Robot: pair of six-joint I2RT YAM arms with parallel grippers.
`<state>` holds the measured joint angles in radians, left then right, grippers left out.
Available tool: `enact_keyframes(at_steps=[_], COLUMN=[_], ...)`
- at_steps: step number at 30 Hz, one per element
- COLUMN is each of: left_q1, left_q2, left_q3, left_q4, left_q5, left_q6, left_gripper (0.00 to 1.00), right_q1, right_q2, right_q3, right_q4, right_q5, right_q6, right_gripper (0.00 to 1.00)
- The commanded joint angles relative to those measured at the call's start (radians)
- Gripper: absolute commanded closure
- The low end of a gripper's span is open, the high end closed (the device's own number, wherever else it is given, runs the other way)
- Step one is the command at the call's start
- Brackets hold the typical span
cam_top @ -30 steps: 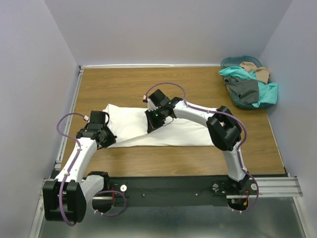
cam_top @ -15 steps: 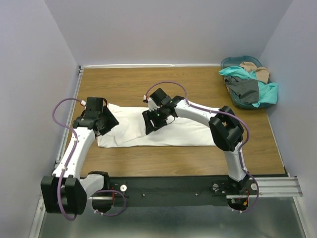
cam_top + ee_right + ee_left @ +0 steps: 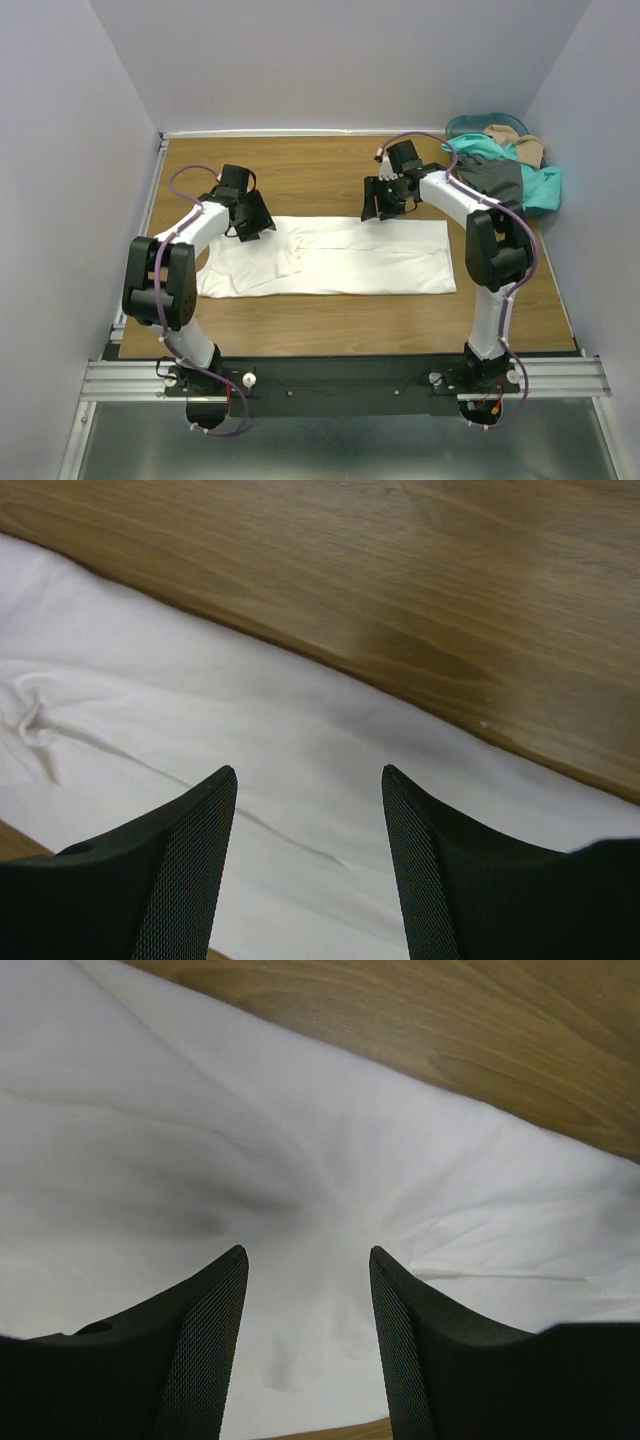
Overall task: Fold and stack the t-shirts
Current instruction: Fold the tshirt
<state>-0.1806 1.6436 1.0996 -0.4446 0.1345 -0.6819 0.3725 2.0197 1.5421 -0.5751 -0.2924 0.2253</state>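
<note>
A large white t-shirt point(image 3: 350, 260) lies flat on the wooden table as a long folded strip. My left gripper point(image 3: 260, 220) hovers over its far left corner, open and empty; in the left wrist view the white t-shirt point(image 3: 300, 1150) fills the space below the left gripper point(image 3: 305, 1252). My right gripper point(image 3: 376, 205) hangs open at the strip's far edge, right of the middle. The right wrist view shows the white t-shirt point(image 3: 200, 720) under the empty right gripper point(image 3: 308, 770). A teal t-shirt point(image 3: 472, 148), a dark grey t-shirt point(image 3: 495, 180) and a tan t-shirt point(image 3: 520, 142) are heaped at the back right.
A round teal basket point(image 3: 468, 124) holds the heap of shirts in the back right corner, with fabric spilling over its rim. Grey walls close in the table point(image 3: 330, 165) on the left, back and right. Bare wood shows behind and in front of the white strip.
Both grippers opened and let go of the white t-shirt. The left one swung to its far left corner, the right one moved back and to the right. The shirt now lies flatter and longer.
</note>
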Motion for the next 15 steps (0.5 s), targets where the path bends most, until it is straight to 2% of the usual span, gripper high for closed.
enact_keyframes(at_steps=[1, 9, 15], left_q1=[0.001, 0.003, 0.001], left_q2=[0.079, 0.248, 0.384], left_q3=[0.025, 0.085, 0.261], left_q4=[0.033, 0.032, -0.022], left_q5=[0.06, 0.063, 0.04], left_q6=[0.064, 0.122, 0.191], left_gripper=[0.4, 0.41, 0.4], right_q1=[-0.036, -0.072, -0.072], right_q2=[0.022, 0.021, -0.028], right_q3=[-0.034, -0.155, -0.276], right_q4=[0.006, 0.021, 0.021], right_q5=[0.058, 0.084, 0.078], right_q6=[-0.052, -0.061, 0.002], right_gripper=[0.33, 0.33, 0.33])
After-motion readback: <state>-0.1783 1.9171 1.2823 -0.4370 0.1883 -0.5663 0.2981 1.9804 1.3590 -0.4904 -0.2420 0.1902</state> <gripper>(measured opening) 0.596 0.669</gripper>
